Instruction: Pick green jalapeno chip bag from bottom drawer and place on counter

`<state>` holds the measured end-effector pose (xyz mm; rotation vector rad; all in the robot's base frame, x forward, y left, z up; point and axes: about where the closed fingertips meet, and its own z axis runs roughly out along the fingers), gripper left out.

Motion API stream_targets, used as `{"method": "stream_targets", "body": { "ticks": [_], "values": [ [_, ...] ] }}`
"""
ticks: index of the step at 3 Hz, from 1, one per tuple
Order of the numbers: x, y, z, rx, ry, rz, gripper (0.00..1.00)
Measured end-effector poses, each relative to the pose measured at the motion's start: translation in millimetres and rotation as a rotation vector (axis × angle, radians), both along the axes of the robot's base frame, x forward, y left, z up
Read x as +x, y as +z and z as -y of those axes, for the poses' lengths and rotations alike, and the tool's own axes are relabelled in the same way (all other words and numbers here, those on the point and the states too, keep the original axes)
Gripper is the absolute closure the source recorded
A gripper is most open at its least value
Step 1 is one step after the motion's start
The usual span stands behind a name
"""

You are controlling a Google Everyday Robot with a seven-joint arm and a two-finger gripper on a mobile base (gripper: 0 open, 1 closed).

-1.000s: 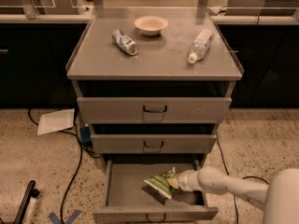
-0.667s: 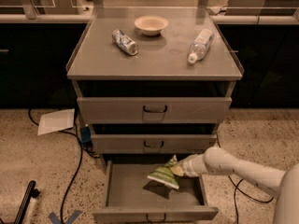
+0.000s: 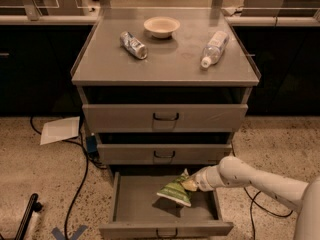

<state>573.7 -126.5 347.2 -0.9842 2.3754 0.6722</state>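
Low centre: bottom drawer [image 3: 132, 206] stands pulled out for access. Centre: green jalapeno chip bag [image 3: 174, 191] hangs above its floor, shadow beneath. Right: claw [image 3: 190, 184] clamped on the bag's right end, presumably for lifting. Above, tabletop [image 3: 175, 64] middle looks bare for set-down.

The gripper [image 3: 189, 184] holds the chip bag [image 3: 174, 192] over the bottom drawer [image 3: 165, 230], below the counter [image 3: 170, 64].
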Motion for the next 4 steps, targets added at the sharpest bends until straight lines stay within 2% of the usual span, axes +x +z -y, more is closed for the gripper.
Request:
{"method": "stream_targets", "body": {
  "ticks": [1,2,3,4],
  "values": [
    [-15,23,-4,-0.007,0.015,0.019,1.0],
    [-33,90,-6,-0.024,-0.031,0.114,1.0],
    [-50,178,-18,-0.005,-0.15,0.246,1.0],
    [-98,253,-35,-0.011,-0.17,0.386,1.0]
  ]
}}
